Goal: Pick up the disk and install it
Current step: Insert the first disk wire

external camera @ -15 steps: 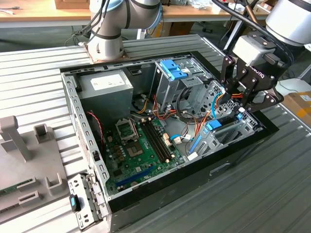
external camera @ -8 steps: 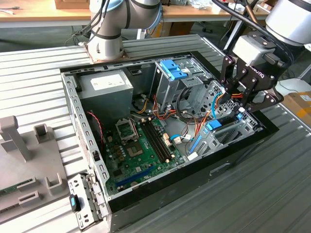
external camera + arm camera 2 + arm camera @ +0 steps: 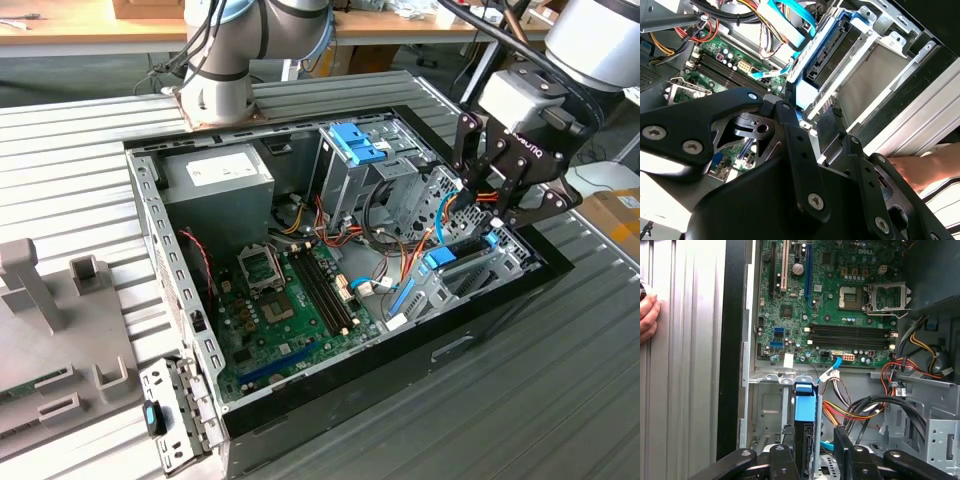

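Observation:
The disk [image 3: 462, 252] is a dark flat drive with bright blue side rails. It sits tilted in the metal drive bay [image 3: 500, 268] at the case corner on the exterior view's right. My gripper [image 3: 487, 215] hovers right above it. In the first wrist view the disk [image 3: 804, 440] shows edge-on with its blue end tab, between my gripper's [image 3: 814, 432] black fingers [image 3: 842, 447]. Both fingers are above the disk and a gap shows between them, so the gripper is open. In the second wrist view the disk [image 3: 832, 52] lies in the bay just beyond my gripper [image 3: 807, 107].
The open computer case holds a green motherboard [image 3: 290, 300], a grey power supply [image 3: 215, 175], a light-blue ribbed latch plate [image 3: 355, 140] and orange and blue cables [image 3: 420, 240]. A person's hand [image 3: 647, 315] rests beside the case. A grey fixture [image 3: 50, 330] stands at the exterior view's left.

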`<state>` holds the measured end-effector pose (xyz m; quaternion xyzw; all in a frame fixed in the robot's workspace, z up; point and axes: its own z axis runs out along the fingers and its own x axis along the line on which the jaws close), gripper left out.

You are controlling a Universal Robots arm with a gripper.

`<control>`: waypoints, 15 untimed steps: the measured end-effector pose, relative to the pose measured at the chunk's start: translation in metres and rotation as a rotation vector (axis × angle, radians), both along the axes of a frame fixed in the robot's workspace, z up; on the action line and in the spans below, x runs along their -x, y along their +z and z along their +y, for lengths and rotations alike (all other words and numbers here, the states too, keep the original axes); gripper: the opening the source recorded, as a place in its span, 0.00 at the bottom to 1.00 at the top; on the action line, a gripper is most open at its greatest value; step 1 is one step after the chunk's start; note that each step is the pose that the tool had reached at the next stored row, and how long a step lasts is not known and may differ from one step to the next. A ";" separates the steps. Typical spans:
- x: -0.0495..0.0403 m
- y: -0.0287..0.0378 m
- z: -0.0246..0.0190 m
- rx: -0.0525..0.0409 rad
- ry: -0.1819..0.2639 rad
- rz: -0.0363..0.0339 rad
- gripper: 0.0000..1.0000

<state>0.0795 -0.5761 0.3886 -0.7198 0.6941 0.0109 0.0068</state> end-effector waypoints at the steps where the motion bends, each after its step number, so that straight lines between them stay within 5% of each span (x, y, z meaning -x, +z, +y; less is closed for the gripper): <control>1: 0.0000 0.0000 0.0000 0.0000 0.000 0.0000 0.44; 8: -0.0031 -0.0001 0.0008 0.0000 0.008 0.0000 0.44; 11: -0.0066 -0.0006 0.0009 -0.0001 0.080 0.0000 0.44; 15: -0.0192 -0.0008 0.0020 -0.0001 0.103 0.0000 0.44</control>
